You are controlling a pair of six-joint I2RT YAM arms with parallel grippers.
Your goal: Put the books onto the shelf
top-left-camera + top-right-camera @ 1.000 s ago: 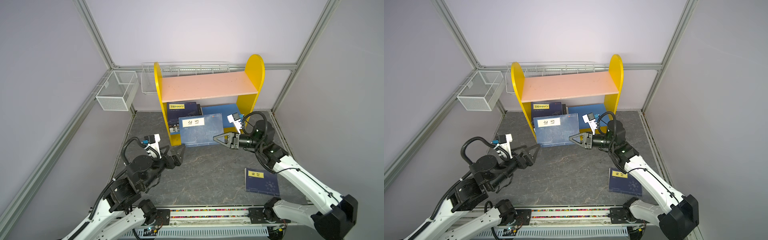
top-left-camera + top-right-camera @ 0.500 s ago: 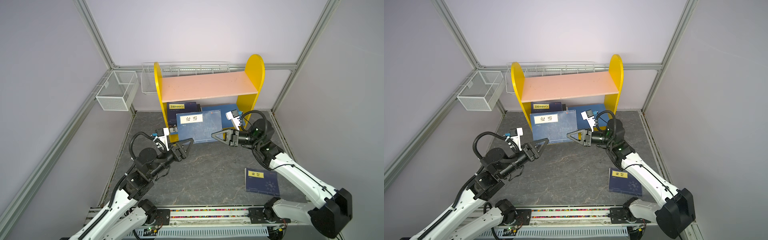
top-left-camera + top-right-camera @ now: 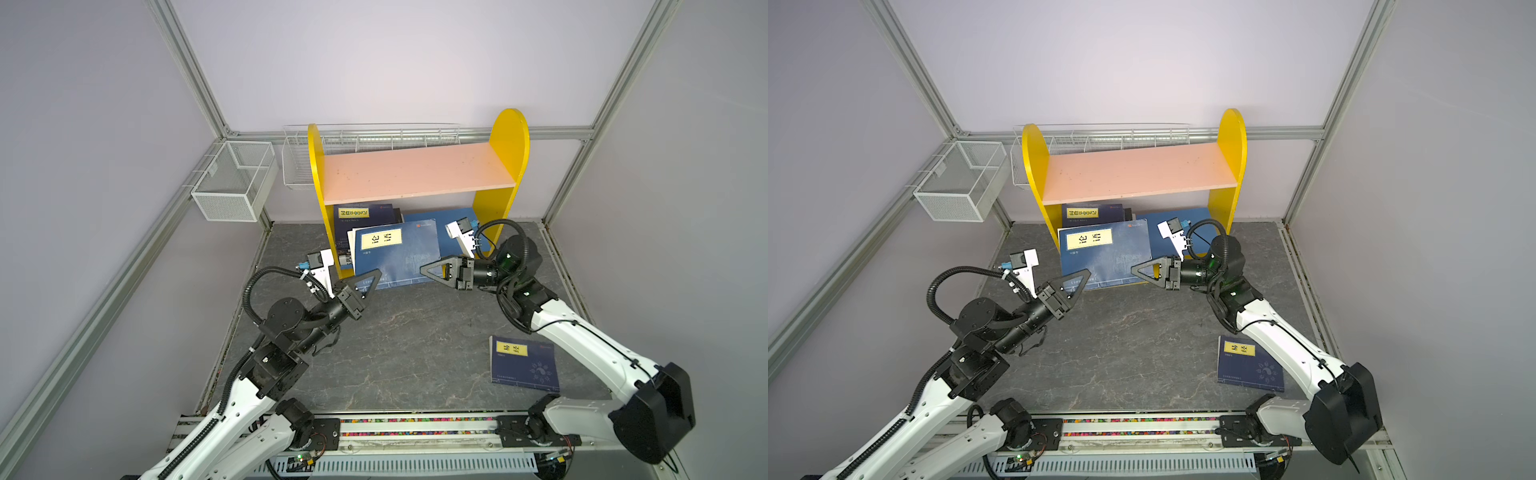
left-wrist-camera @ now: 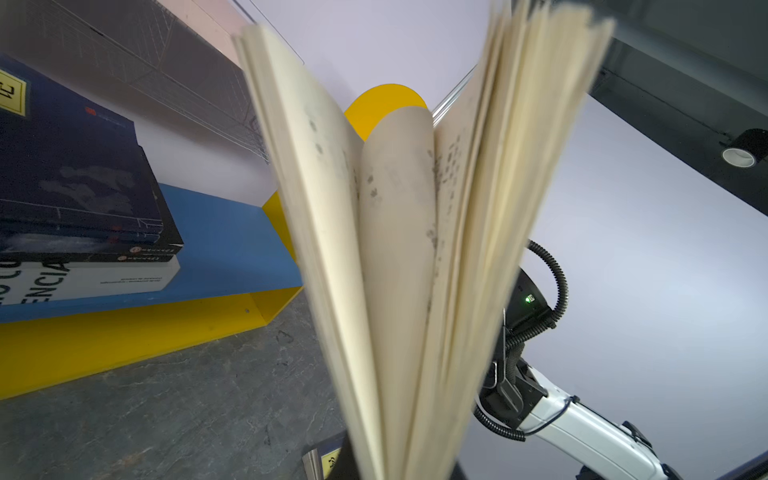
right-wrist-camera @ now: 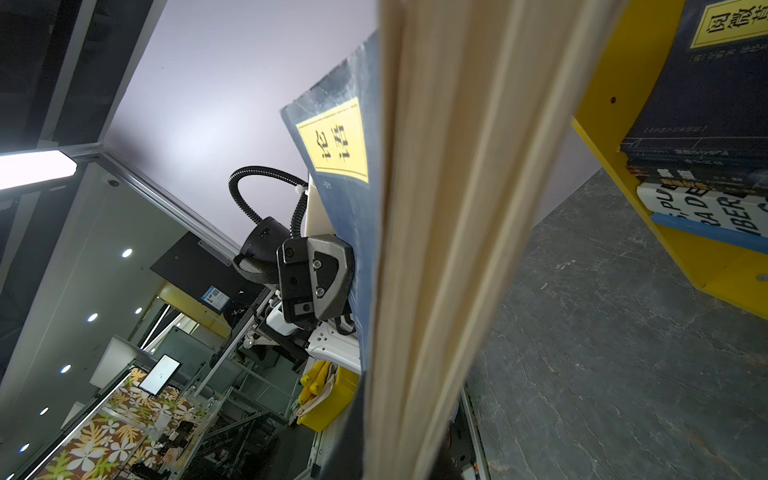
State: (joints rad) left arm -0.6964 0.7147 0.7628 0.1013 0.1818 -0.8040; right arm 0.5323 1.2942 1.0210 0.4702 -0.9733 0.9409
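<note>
The left gripper (image 3: 372, 276) pinches the lower left corner of the navy book (image 3: 397, 253), which stands tilted just in front of the lower tier of the shelf (image 3: 415, 172). The right gripper (image 3: 428, 269) sits at the book's lower right corner; it is clamped there.

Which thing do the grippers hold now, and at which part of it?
The navy book: left gripper shut on its lower corner; right gripper at the opposite edge, also shut on it.
</note>
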